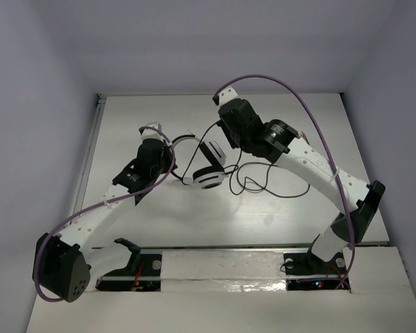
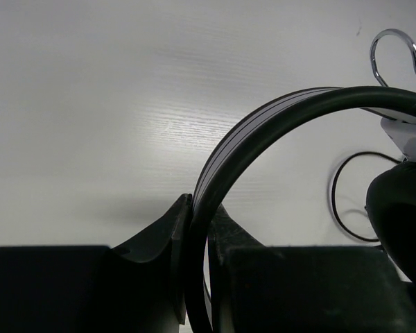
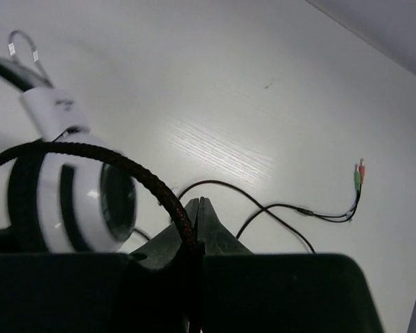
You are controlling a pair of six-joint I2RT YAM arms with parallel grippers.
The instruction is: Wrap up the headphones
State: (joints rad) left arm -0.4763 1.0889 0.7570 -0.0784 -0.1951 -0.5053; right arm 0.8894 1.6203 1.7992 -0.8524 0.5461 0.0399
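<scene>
A: White headphones (image 1: 206, 173) lie near middle of the table (image 1: 125, 132), between both arms. Which way do they point?

B: In top view one earcup (image 1: 209, 178) sits low with round face twd the arm bases; the headband (image 1: 182, 141) arcs up and to the left from it. So long axis runs approx left-right, a bit tilted.

A: Left gripper (image 2: 197, 222)?

B: Closed on the headband. Left wrist view shows the band (image 2: 263, 128) edge-on, pinched between both fingers (image 2: 156, 236), curving away to the right twd a metal slider loop (image 2: 395, 52).

A: And right gripper (image 3: 194, 222)?

B: Fingers together on the cable (image 3: 135, 173), a braided black part, just beside the earcup (image 3: 76, 198), on its right.

A: Rest of the cable?

B: Loose loops (image 1: 260, 182) on the table right of the earcup, under the right arm (image 1: 298, 156). It ends in two plugs (image 3: 358, 173), one red, one green, well apart from the earcup. Purple robot cable (image 1: 301, 104) arcs over the right arm, another (image 1: 107, 205) along the left arm.
</scene>
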